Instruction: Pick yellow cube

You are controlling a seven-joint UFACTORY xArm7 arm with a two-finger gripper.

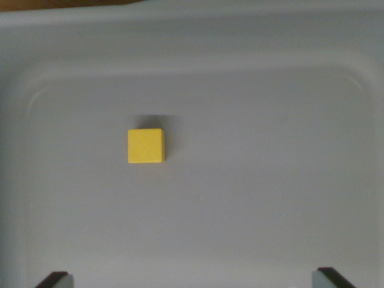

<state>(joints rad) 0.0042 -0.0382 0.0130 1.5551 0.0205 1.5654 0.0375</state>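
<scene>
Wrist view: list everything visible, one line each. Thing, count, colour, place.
yellow cube: 1, yellow, flat on the tray floor, left of centre in the wrist view, nothing touching it
tray: 1, pale grey, fills nearly the whole view, raised rim with rounded corners along the top and sides
surface beyond the tray: 1 strip, brown, top edge at the wrist view's left, too little showing to identify
fingertips: 2, dark, at the bottom corners of the view, one at the left and one at the right, wide apart, holding nothing, well clear of the cube
gripper: 1, only the two tips show, open
</scene>
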